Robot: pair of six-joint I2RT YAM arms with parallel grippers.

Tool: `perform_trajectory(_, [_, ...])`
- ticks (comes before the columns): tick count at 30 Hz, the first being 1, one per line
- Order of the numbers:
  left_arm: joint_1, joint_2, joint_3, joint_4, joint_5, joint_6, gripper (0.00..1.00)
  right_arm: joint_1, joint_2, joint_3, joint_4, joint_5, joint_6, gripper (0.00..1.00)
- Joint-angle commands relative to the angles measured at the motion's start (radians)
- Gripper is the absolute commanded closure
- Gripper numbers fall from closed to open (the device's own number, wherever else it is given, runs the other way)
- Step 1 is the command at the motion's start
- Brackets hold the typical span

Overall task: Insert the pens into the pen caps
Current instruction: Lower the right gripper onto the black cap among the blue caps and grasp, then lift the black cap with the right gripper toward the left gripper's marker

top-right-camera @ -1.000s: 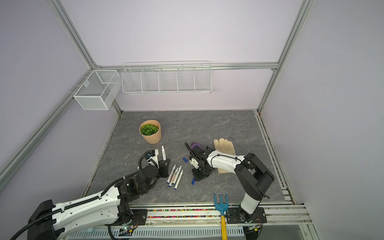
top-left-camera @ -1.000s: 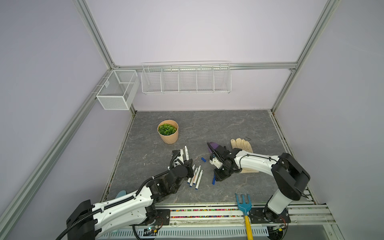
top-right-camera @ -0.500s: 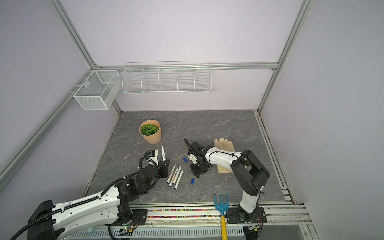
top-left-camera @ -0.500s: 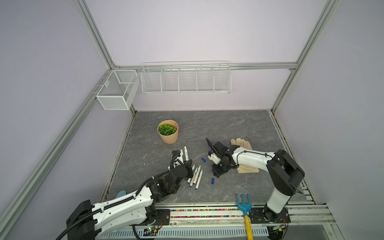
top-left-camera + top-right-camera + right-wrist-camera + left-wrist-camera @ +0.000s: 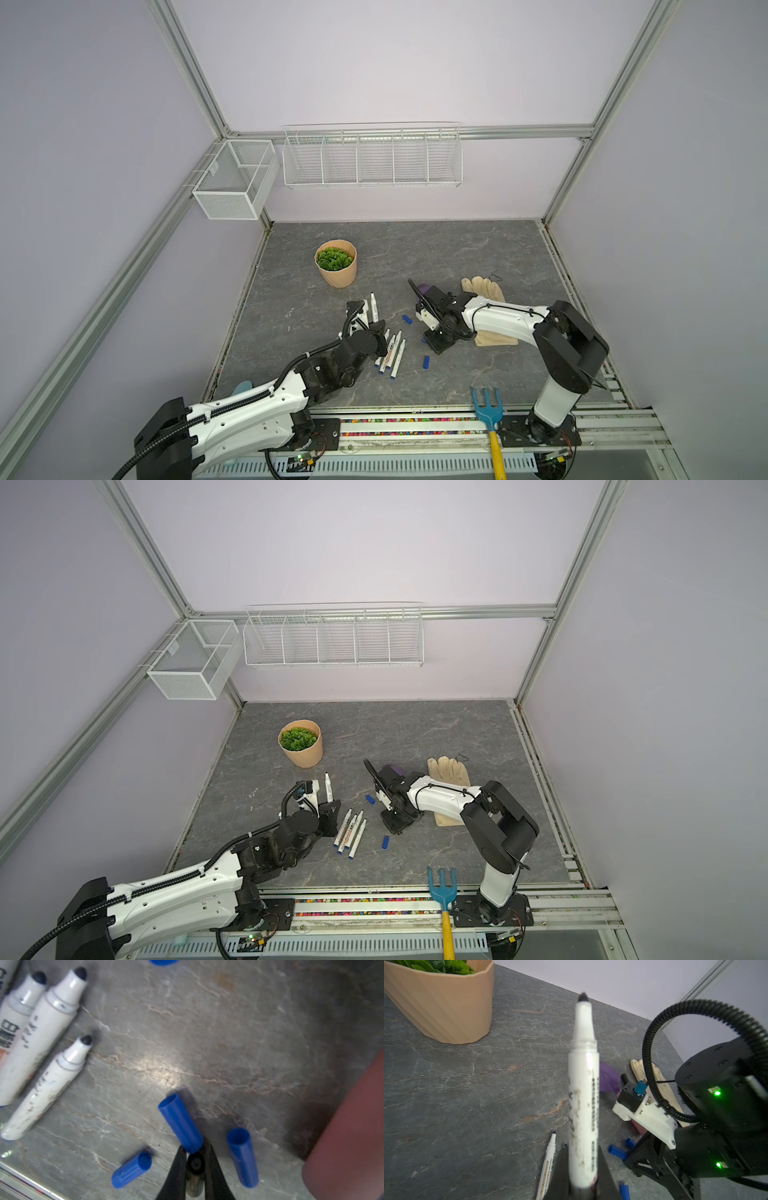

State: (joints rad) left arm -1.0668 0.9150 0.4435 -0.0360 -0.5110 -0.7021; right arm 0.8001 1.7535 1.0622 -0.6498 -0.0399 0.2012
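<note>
My left gripper is shut on a white pen, whose dark tip points away from the wrist camera; both top views show it held up near the left gripper. Several more pens lie side by side on the table. My right gripper is low over the table, its fingertips shut on the closed end of a blue pen cap. Two other blue caps lie close on either side of it. One further cap rests nearby.
A beige plant pot stands behind the pens. Beige gloves and a purple trowel lie under and behind the right arm. A blue hand rake sits at the front rail. Wire baskets hang on the walls.
The right gripper has shifted a little over the caps and its jaws have closed on a blue cap. The left arm has stayed still with its pen.
</note>
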Motion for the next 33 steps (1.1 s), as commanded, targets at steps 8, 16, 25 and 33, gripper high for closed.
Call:
perform_trajectory(8, [-0.032, 0.077, 0.057, 0.053, 0.116, 0.104, 1.00, -0.120, -0.325, 0.057, -0.012, -0.166, 0.020, 0.88])
perform_trajectory(16, [-0.120, 0.204, 0.109, 0.116, 0.188, 0.199, 1.00, -0.151, -0.456, 0.145, 0.163, -0.311, 0.133, 0.90])
perform_trajectory(25, [-0.129, 0.217, 0.112, 0.179, 0.210, 0.205, 1.00, -0.154, -0.455, 0.108, 0.260, -0.374, 0.213, 0.90])
perform_trajectory(33, [-0.132, 0.205, 0.110, 0.180, 0.205, 0.206, 1.00, -0.137, -0.440, 0.062, 0.373, -0.306, 0.254, 0.91])
